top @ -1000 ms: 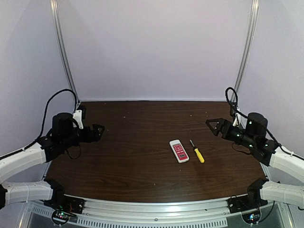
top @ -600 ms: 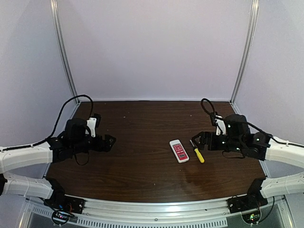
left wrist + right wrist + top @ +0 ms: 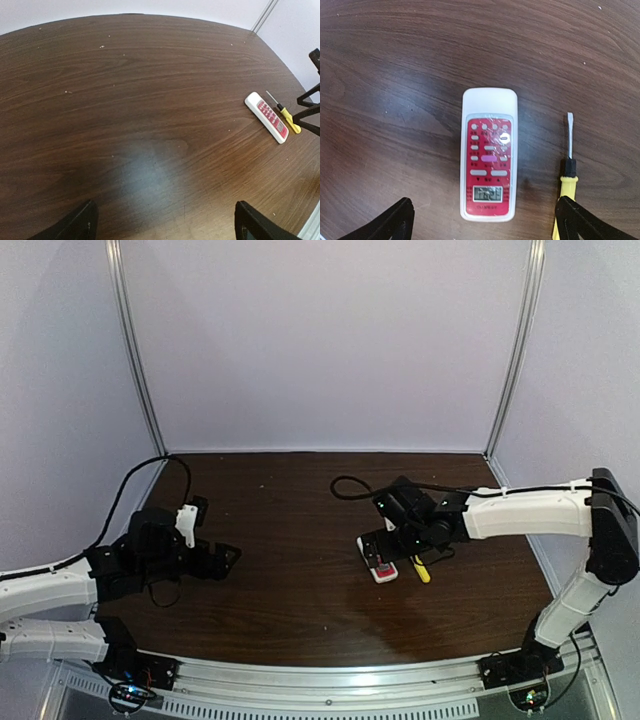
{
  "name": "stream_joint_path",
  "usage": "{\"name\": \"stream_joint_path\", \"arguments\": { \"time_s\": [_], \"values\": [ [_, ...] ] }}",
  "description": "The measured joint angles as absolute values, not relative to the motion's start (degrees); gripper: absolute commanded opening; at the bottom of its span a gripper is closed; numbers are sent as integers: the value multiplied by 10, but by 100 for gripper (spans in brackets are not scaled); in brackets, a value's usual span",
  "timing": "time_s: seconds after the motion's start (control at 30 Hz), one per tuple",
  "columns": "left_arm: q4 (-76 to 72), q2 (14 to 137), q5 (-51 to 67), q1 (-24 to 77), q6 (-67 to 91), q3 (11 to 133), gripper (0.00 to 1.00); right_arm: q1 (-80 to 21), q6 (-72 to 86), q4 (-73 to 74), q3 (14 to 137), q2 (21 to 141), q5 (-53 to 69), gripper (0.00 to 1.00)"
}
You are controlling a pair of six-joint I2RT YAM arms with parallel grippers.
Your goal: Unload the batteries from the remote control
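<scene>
remote control (image 3: 489, 155) lies face up on table (image 3: 390, 75), screwdriver (image 3: 568, 172) just beside it. right gripper (image 3: 485, 220) hovers over it, jaws wide. left gripper (image 3: 165, 222) wide, well apart.

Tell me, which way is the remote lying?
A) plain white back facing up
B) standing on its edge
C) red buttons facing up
C: the remote control lies flat on the table, with its red button panel and small display showing on top.
</scene>
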State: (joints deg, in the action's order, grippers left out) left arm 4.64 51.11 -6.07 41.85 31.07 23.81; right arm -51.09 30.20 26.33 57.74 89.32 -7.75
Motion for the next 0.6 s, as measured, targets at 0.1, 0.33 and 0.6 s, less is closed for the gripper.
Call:
{"name": "stream_joint_path", "arguments": {
  "time_s": [0.1, 0.33, 0.6],
  "values": [
    [60, 492, -64, 418, 317, 225, 97, -511, 285, 286, 646, 961, -74, 100],
    [79, 474, -67, 418, 323, 216, 96, -491, 257, 341, 754, 1069, -48, 100],
    [78, 478, -69, 418, 325, 216, 96, -439, 235, 395, 816, 1152, -14, 96]
  ]
}}
